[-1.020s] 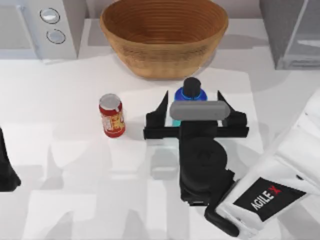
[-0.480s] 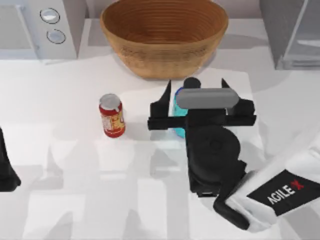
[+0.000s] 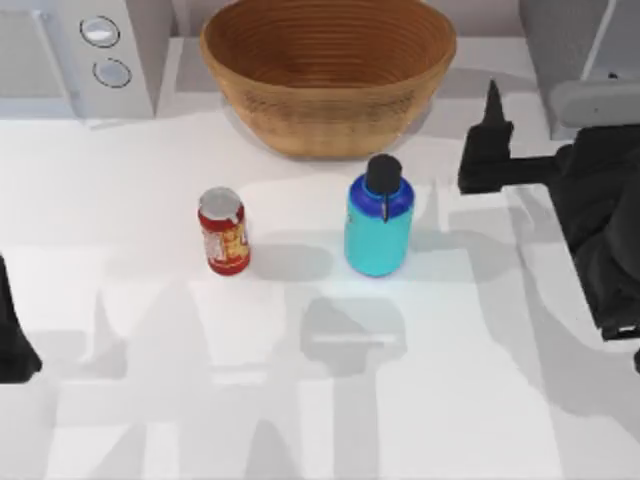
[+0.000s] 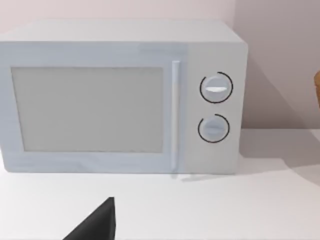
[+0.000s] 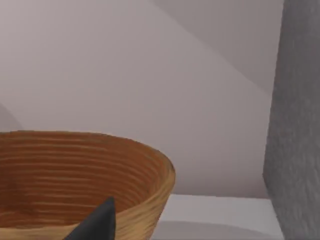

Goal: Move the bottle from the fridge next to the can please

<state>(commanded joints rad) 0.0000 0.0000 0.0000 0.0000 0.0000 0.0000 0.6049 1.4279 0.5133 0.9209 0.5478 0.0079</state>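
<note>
Black right end effector (image 3: pixel 545 150) raised beside the fridge (image 3: pixel 580 60), jaws apart.

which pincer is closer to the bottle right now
Right. The right pincer is up off to the bottle's right, near the fridge, apart from it. The left pincer sits parked at the table's far left edge, beyond the can.

Right gripper (image 3: pixel 560 150) raised at right edge; left arm (image 3: pixel 15 335) parked.

Overhead camera above table (image 3: pixel 150 330); wrist cameras level, facing microwave (image 4: pixel 120 95); basket (image 5: pixel 75 180)
</note>
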